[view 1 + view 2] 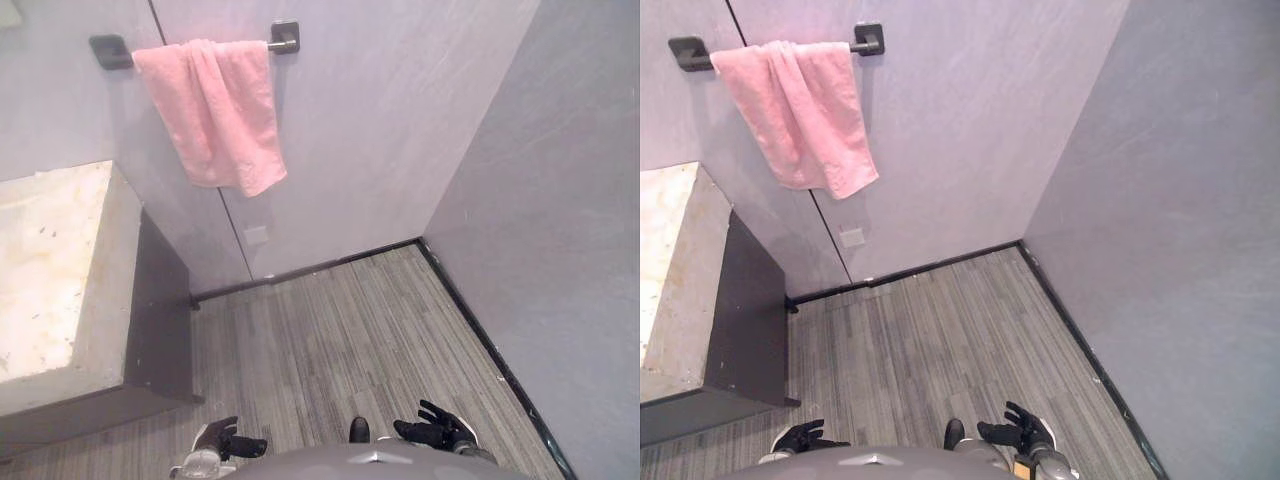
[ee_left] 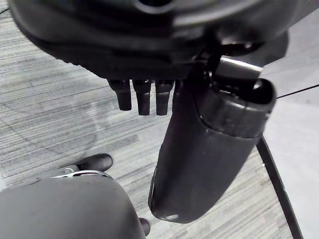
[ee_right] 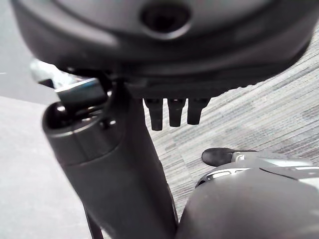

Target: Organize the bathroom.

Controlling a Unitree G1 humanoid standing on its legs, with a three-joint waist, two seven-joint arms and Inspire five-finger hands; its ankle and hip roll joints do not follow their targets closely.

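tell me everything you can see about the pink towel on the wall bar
The pink terry-cloth towel hangs draped over a dark metal wall bar with square end mounts, fixed high on the grey wall. It is spread across nearly the whole bar, folded over with soft vertical creases, and its lower edge slants to a point at the lower right. It looks dry and clean. Only the bar and perhaps the wall touch it; neither hand is near.
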